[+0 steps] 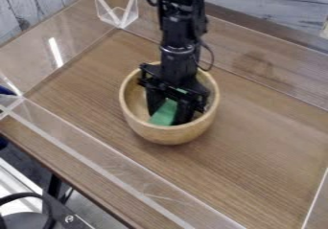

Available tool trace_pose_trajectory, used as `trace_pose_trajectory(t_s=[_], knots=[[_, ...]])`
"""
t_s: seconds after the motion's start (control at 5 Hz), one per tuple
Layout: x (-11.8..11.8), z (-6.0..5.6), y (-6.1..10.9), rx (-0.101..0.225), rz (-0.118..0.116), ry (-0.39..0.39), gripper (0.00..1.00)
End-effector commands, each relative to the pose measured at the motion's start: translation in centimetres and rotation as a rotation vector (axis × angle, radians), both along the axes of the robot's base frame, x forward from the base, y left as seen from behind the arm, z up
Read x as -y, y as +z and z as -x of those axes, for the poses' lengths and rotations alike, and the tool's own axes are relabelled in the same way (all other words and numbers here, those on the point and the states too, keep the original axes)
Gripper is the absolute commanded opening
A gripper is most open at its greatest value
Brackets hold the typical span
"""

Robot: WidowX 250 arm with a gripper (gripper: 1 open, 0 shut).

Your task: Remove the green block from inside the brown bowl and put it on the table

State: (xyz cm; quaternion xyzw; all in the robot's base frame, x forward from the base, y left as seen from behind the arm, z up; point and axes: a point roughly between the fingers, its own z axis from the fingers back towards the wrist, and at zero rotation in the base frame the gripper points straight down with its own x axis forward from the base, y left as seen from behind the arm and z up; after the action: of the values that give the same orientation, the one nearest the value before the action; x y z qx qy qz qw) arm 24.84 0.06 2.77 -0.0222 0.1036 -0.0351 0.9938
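Observation:
The brown bowl (142, 125) stands on the table (256, 166), a little behind its middle. The green block (166, 115) lies tilted inside the bowl, and only its lower end shows below the black fingers. My gripper (172, 103) reaches almost straight down into the bowl from the black arm above. Its jaws are shut on the green block, whose upper part is hidden between them.
Low clear acrylic walls border the tabletop: one along the near left edge (77, 151) and one at the back (118, 11). Bare wood stretches to the right and in front of the bowl. A dark cable (26, 209) hangs below the front left corner.

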Motion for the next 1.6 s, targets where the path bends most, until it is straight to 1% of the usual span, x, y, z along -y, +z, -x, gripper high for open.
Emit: trace_pose_trajectory(t_s=[0.0,0.2,0.4,1.4], knots=[[2.2,-0.2,0.3,0.031,0.011,-0.055,0.00],[3.3,0.0,-0.4,0.022,0.018,-0.089,0.00],[3.5,0.0,-0.9,0.014,0.019,-0.097,0.00],[3.6,0.5,-1.8,-0.013,0.029,-0.118,0.00]])
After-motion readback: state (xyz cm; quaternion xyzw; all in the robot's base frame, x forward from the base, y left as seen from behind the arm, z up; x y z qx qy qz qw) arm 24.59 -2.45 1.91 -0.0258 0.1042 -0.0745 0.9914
